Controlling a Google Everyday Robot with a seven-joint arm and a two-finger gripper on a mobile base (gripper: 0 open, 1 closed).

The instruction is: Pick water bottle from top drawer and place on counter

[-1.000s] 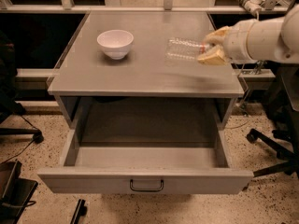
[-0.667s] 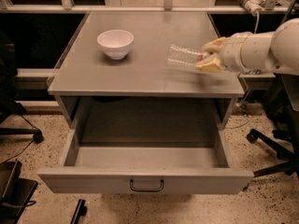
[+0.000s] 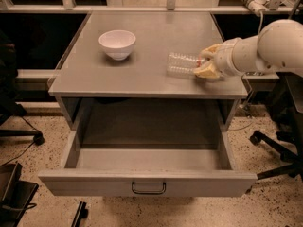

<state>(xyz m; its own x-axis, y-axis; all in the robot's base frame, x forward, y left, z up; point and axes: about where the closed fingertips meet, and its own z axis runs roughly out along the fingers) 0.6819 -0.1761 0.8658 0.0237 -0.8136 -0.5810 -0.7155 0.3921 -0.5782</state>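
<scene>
The grey table (image 3: 151, 82) fills the middle of the view, with low raised edges along its left and right sides. Below it the top drawer (image 3: 94, 184) stands pulled fully out toward the camera, its grey floor showing and its dark wire handle (image 3: 148, 188) centred on the front panel. The white arm (image 3: 267, 44) reaches in from the right, crossing the table's right edge. A white bowl (image 3: 117, 43) sits upright at the back left, well apart from the arm, with bare surface between. The water bottle (image 3: 182, 64) lies on its side low over the table's right half, neck pointing right, near the front edge; contact with the surface cannot be told. The hand (image 3: 204, 63) is opening around the bottle's neck end, its yellowish fingers (image 3: 206, 72) parted above and below it.
</scene>
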